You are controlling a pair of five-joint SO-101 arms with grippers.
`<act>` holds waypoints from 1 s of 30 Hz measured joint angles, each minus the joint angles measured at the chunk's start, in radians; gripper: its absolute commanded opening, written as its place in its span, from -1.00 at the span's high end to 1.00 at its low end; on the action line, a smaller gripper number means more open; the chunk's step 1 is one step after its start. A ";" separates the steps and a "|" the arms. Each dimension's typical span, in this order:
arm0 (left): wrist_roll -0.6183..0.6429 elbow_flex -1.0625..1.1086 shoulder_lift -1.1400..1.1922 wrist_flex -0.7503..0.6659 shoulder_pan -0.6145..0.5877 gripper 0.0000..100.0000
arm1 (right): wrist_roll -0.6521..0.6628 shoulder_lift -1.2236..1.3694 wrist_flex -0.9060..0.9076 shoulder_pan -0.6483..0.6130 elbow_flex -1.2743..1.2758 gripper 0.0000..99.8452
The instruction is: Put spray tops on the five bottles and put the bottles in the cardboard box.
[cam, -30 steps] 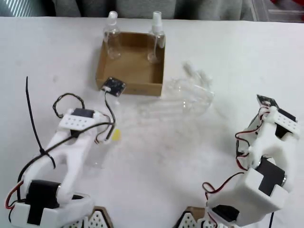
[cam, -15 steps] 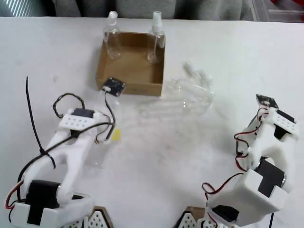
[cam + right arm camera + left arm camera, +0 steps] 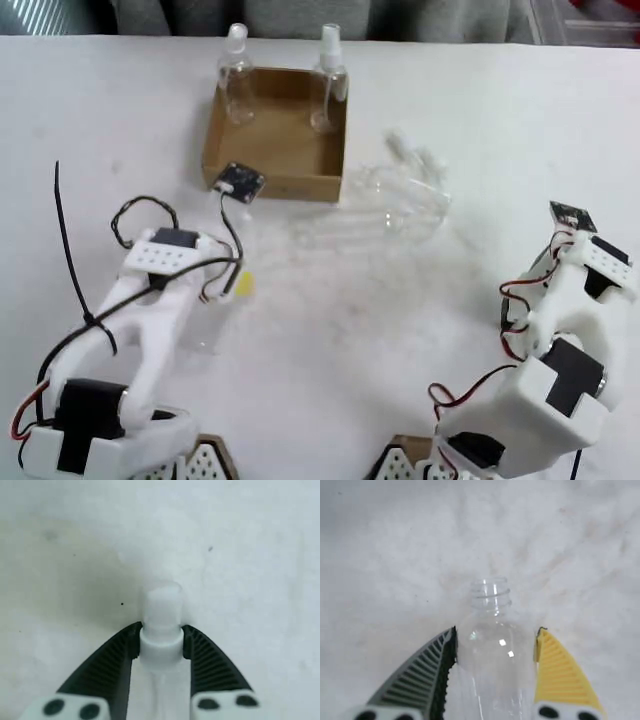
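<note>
While our left end effector (image 3: 496, 632) clamps the open-necked bottle (image 3: 491, 594), our right end effector (image 3: 161, 627) pinches a spray top (image 3: 162, 602) for capping.

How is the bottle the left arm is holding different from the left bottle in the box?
The held bottle has a bare threaded neck; the box bottle wears a white spray top. The held bottle sits between the left gripper's fingers; the box bottle stands upright inside the cardboard box. Both are clear.
</note>
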 measured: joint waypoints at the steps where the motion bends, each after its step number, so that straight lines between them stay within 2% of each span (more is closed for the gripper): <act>1: 0.000 0.000 0.000 0.000 0.000 0.73 | 0.000 0.000 0.000 0.002 0.000 0.95; 8: 0.000 0.000 0.000 0.000 0.000 0.73 | 0.000 -0.071 0.097 0.037 -0.034 0.95; 18: 0.000 0.000 0.000 0.000 0.000 0.73 | -0.003 -0.351 0.288 0.040 -0.049 0.95; 24: 0.000 0.000 0.000 0.000 0.000 0.73 | -0.170 -0.588 0.311 -0.029 -0.032 0.95; 30: 0.000 0.000 0.000 0.000 0.000 0.73 | -0.316 -0.853 0.311 -0.216 0.066 0.94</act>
